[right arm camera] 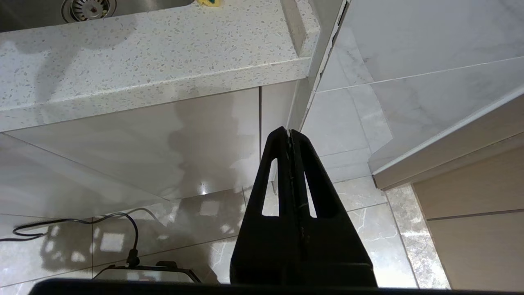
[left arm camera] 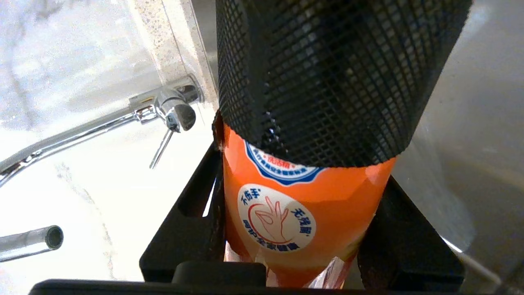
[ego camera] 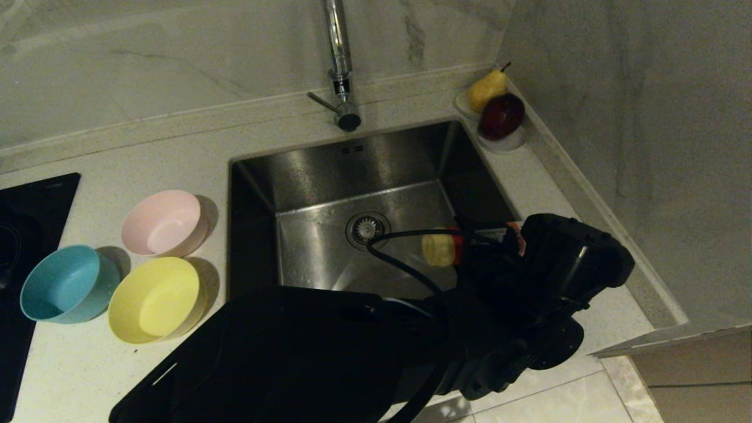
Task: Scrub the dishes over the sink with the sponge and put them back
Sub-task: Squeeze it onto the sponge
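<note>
Head view: three bowls, pink [ego camera: 165, 222], blue [ego camera: 69, 284] and yellow [ego camera: 157, 299], sit on the speckled counter [ego camera: 111, 147] left of the steel sink [ego camera: 329, 229]. Left wrist view alone shows the left gripper [left arm camera: 301, 229] clamped on an orange bottle [left arm camera: 303, 213] beside the tap [left arm camera: 163, 110]. Right wrist view: right gripper [right arm camera: 290, 139] pressed together below the counter edge, over floor tiles [right arm camera: 360, 229]; a sponge [right arm camera: 209, 3] corner peeks past the rim.

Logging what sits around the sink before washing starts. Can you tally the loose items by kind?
Bowls: 3, pink, blue, yellow
Fruit: 2, pear, red fruit
White dishes: 2
Orange bottle, in the left gripper: 1
Total: 8
</note>
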### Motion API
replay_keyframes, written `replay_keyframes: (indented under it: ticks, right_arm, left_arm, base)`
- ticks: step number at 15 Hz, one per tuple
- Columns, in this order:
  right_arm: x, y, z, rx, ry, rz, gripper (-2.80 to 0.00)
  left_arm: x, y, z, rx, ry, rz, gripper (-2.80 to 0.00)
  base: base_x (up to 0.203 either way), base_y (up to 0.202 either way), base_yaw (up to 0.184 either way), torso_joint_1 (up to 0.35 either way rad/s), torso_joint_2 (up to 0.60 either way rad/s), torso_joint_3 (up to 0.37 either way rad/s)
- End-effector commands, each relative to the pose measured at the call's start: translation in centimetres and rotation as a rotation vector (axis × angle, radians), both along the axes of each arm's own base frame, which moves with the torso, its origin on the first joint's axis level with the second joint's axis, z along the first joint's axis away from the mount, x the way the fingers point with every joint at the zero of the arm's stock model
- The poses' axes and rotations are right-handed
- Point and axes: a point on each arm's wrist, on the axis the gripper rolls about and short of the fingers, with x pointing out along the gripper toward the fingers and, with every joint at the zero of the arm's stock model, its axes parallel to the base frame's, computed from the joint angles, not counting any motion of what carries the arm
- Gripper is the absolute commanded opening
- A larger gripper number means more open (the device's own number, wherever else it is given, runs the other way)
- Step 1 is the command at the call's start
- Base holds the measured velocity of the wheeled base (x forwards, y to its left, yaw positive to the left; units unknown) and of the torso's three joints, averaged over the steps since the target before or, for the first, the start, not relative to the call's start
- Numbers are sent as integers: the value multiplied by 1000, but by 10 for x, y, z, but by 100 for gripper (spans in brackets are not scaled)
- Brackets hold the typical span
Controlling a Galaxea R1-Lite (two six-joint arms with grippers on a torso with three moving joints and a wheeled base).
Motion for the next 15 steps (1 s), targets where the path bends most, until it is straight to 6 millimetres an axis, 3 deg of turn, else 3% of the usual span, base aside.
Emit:
replay_keyframes:
  ticks: [1,15]
  right_arm:
    - [0,0,0,0,0,0,-280]
    - [0,0,0,0,0,0,-280]
  left_arm:
    - [1,-1,0,-9,-9,8,-280]
    - [3,-8,-5,-82,-35,-56,-280]
  base:
    - [0,0,0,0,0,0]
    - [0,0,0,0,0,0]
